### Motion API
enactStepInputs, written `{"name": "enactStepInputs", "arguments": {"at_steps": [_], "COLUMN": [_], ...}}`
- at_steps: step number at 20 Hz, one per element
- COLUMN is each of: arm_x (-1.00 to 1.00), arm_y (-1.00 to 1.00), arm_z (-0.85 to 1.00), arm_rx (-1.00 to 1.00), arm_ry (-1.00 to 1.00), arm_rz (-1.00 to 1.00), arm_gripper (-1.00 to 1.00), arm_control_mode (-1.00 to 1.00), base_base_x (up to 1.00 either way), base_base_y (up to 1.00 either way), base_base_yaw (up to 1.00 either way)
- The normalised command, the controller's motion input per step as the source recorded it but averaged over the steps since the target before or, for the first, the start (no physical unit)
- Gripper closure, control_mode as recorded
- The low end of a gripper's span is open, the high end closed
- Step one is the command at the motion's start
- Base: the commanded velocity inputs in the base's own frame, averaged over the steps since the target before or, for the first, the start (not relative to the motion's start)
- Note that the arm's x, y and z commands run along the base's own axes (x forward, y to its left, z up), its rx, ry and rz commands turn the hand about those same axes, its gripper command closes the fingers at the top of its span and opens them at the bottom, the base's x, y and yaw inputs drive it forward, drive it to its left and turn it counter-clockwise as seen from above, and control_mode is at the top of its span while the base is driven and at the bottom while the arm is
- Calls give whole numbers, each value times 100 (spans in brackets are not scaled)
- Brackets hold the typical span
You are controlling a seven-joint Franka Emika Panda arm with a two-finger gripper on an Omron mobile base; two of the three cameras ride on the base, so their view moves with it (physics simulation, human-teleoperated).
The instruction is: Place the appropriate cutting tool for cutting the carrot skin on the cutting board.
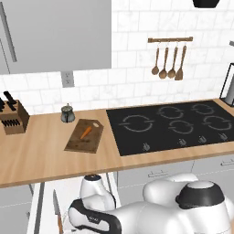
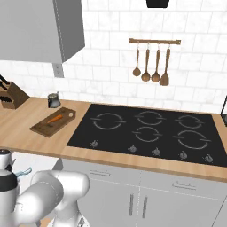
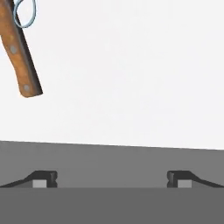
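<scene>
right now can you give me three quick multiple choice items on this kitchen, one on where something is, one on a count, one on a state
1. Where does the carrot lie?
A. on the cutting board
B. on the cooktop
C. inside the knife block

2. How many wooden utensils hang from the wall rail?
A. two
B. four
C. six

3. How does the gripper stand?
A. shut on the knife
B. shut on the carrot
C. open, holding nothing

Answers:
1. A, the orange carrot rests on the dark board left of the cooktop in both base views.
2. B, four utensils hang side by side under the rail.
3. C, in the hand view the two fingertips stand far apart with nothing between them, and the brown-handled knife lies apart from them.
</scene>
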Motion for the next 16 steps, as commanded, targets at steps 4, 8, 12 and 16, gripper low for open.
{"name": "enactStepInputs", "arguments": {"at_steps": [4, 8, 12, 16], "arm_x": [51, 39, 5, 44], "arm_y": [0, 10, 7, 1], "arm_z": [63, 24, -10, 0], "arm_rx": [0, -9, -16, -15], "arm_ry": [4, 1, 0, 0], "arm_rz": [-6, -8, -11, -15], "arm_gripper": [-100, -100, -100, -100], "arm_control_mode": [-100, -100, -100, -100], "base_base_x": [0, 0, 0, 0], "base_base_y": [0, 0, 0, 0], "base_base_yaw": [0, 0, 0, 0]}}
